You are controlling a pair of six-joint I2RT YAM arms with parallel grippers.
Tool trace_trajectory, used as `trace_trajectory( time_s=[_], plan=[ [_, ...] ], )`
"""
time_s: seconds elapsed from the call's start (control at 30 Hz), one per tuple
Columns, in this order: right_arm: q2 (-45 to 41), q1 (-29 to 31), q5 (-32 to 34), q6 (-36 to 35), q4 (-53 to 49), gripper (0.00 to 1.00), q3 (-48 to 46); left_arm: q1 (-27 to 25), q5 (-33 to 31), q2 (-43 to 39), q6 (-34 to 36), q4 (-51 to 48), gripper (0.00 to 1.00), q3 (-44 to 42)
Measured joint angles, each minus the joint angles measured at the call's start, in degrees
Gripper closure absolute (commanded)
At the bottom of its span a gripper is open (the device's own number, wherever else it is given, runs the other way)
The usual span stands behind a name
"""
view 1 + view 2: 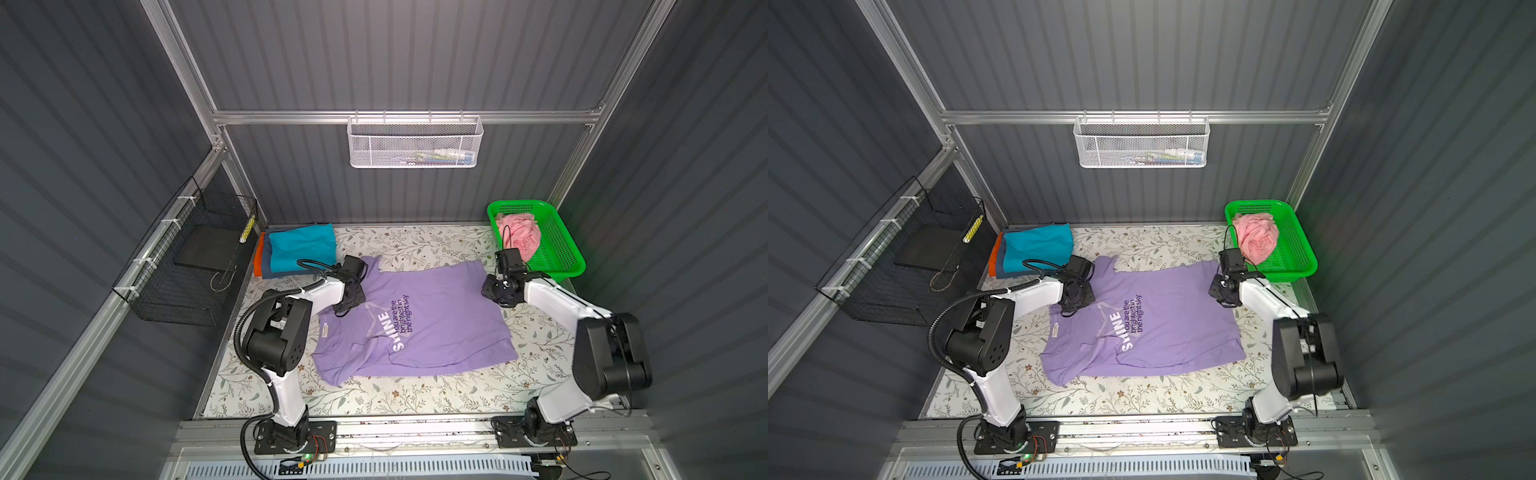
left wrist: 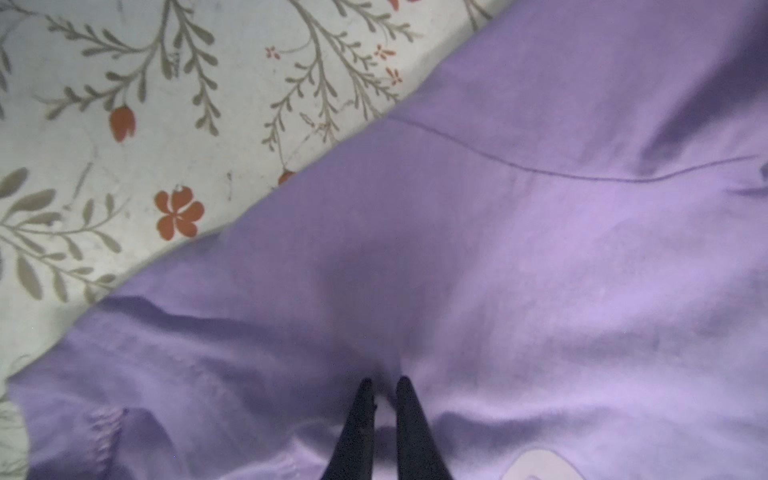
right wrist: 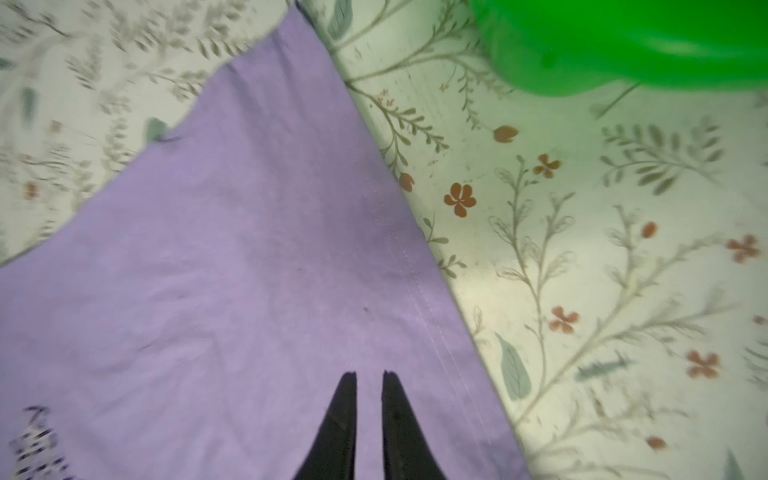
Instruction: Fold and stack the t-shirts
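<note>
The left fingers stand slightly apart, gripping nothing, with the lavender t-shirt spread flat on the floral surface beneath them. The right fingers, likewise narrowly parted and empty, hover over its hemmed edge.

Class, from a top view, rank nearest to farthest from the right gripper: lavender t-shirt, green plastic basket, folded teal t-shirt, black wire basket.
1. Lavender SHINE-print t-shirt: under the right gripper, centre.
2. Green plastic mesh basket: just behind, back right corner.
3. Folded teal t-shirt: across the table, back left corner.
4. Black wire basket: on the left wall.
</note>
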Motion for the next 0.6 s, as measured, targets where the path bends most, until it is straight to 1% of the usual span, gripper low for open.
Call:
trace_trajectory(
  time_s=[0.1,0.23,0.33,0.43,0.53,0.6],
  plan=[
    [-8.46,0.42,0.76,-0.28,-3.17,0.74,-2.23,-0.87,-0.46,-3.80,0.28,-1.53,0.79,0.00],
    [-14.27,0.46,1.03,-0.20,-8.24,0.65,-7.63,-5.01,-3.56,-8.87,1.11,-3.52,0.77,0.02],
    [-16.44,0.46,1.20,0.50,-12.07,0.63,-13.42,-10.12,-4.85,-10.75,1.55,-4.37,0.77,0.02],
    [-17.31,0.46,1.20,0.96,-14.71,0.63,-17.64,-14.05,-4.74,-10.36,1.97,-4.42,0.77,0.02],
    [-16.50,0.46,1.20,1.38,-15.50,0.63,-19.19,-16.57,-4.50,-8.39,2.29,-4.70,0.77,1.16],
    [-15.10,0.46,1.18,1.53,-15.02,0.64,-19.26,-18.18,-4.11,-5.60,2.56,-4.68,0.77,3.26]
  ],
)
